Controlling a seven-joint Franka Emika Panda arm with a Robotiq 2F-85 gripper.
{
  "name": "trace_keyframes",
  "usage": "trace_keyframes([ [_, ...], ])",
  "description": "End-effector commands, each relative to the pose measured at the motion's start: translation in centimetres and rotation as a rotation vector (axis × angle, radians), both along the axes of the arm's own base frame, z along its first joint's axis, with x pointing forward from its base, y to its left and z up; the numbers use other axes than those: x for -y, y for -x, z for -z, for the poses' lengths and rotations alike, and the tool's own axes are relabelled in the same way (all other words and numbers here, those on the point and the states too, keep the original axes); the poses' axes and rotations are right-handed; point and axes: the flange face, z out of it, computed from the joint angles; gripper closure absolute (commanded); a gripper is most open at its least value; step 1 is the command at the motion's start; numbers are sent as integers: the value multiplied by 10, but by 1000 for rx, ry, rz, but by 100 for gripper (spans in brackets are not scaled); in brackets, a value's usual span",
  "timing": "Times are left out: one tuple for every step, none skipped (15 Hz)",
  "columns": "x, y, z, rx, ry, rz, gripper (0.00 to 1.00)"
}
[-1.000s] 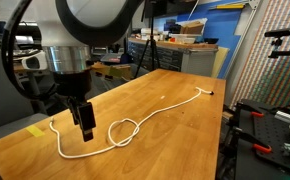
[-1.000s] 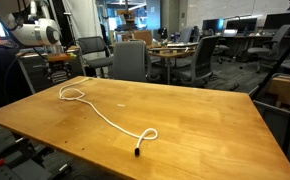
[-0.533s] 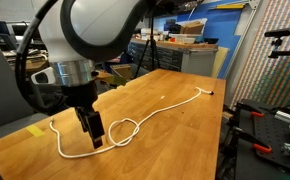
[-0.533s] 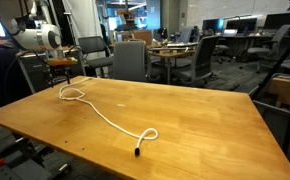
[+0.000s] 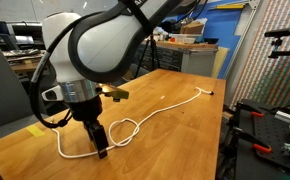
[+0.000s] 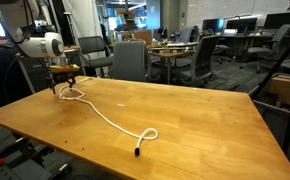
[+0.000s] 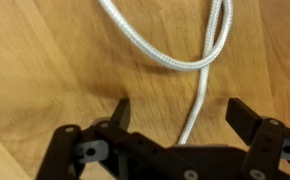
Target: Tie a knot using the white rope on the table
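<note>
The white rope point(image 5: 163, 103) lies on the light-brown wooden table point(image 5: 175, 135), with a loop at one end. It also shows in an exterior view point(image 6: 110, 121), ending in a curl and a dark tip near the front edge. My gripper point(image 5: 100, 148) points down just above the rope beside its loop, and it shows far off over the loop in an exterior view point(image 6: 64, 87). In the wrist view my open gripper point(image 7: 180, 112) straddles one strand of the rope point(image 7: 198, 105); the fingers do not touch it. Above them the strands cross.
A small yellow tape piece point(image 5: 37, 129) sits near the table corner by the arm. Office chairs point(image 6: 132, 60) and cluttered workbenches stand behind the table. Black equipment point(image 5: 265, 130) stands off the table's right side in an exterior view.
The arm has come down and shifted towards the rope's loop, bringing the open gripper close over the rope. The rope has not moved.
</note>
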Motion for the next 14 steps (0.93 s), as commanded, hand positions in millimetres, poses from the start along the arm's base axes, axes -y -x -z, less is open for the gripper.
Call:
trace_keyframes([
  [-5,-6,2,47,3,33,26],
  [-5,-7,2,58,6,39,32],
  [-5,-8,2,66,15,39,42],
  [-5,-8,3,78,24,39,49],
  [-6,-7,2,86,31,38,58],
  [-8,-5,2,96,47,31,64],
  [-10,-3,1,107,65,21,71],
  [-13,-1,1,117,74,17,77],
  [-15,2,1,129,93,7,84],
  [-17,4,0,137,106,2,92],
  [-18,5,-1,152,117,-2,97],
  [-19,5,-2,167,132,-8,100],
  [-19,5,-5,176,132,-11,99],
  [-19,5,-12,176,117,-17,96],
])
